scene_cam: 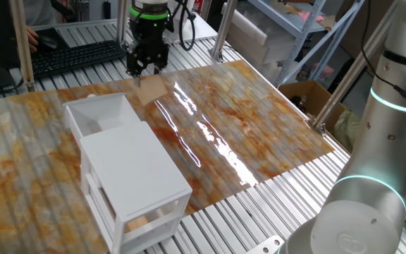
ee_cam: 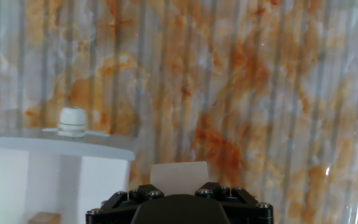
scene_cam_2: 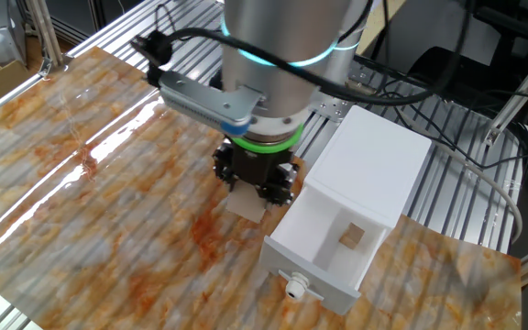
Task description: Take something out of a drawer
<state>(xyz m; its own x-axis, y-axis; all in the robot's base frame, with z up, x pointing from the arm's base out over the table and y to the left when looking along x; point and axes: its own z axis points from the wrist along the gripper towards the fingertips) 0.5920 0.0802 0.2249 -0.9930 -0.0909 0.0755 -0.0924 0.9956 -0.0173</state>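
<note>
While the gripper (scene_cam_2: 255,183) points straight down over the table (scene_cam_2: 108,211), its two fingers are closed on a pale tan wooden block (scene_cam_2: 243,203). The block hangs below the fingertips, just beside the front corner of the pulled-out white drawer (scene_cam_2: 324,284) and outside its walls. The underside of the block is well clear of the table.

Handling notes, by judgement:
- Weight: light. The block is small and plain, and much narrower than the gripper.
- Stiffness: rigid wood. It should not give under the fingers and is not fragile.
- Surface: flat, smooth faces. These may slip if the hold is shallow or off-centre.
- Hold: take it across two opposite flat faces, near the middle, with the fingers well down the sides. The hand view shows the block (ee_cam: 179,171) centred between the fingers.

A smaller tan piece (scene_cam_2: 351,236) lies on the drawer floor, well back from the round knob (scene_cam_2: 295,288). The white cabinet (scene_cam_2: 374,156) stands behind the drawer.
</note>
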